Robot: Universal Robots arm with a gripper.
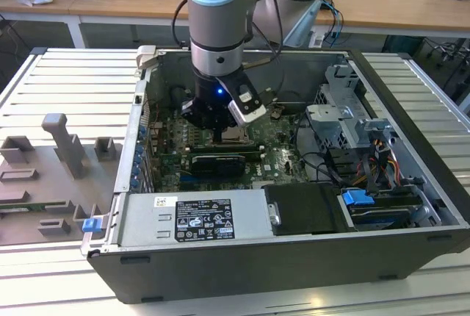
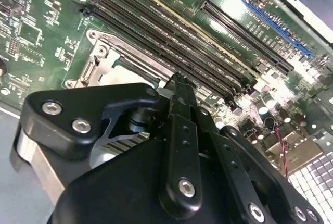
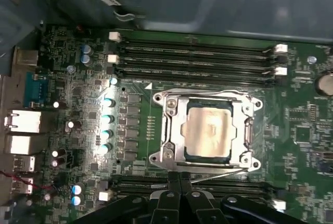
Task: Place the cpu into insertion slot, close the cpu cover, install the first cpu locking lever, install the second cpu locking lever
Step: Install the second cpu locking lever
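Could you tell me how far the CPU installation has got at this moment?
The cpu already sits in the insertion slot, and the cpu cover looks closed around it. The pincer is down at the socket's edge beside a thin locking lever, so lever work seems under way. Whether either lever is fully latched cannot be told.

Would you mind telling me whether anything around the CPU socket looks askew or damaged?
Nothing stands out. In the first wrist view the cpu lies flat and square under the closed cpu cover, and the gripper sits just beside the socket frame.
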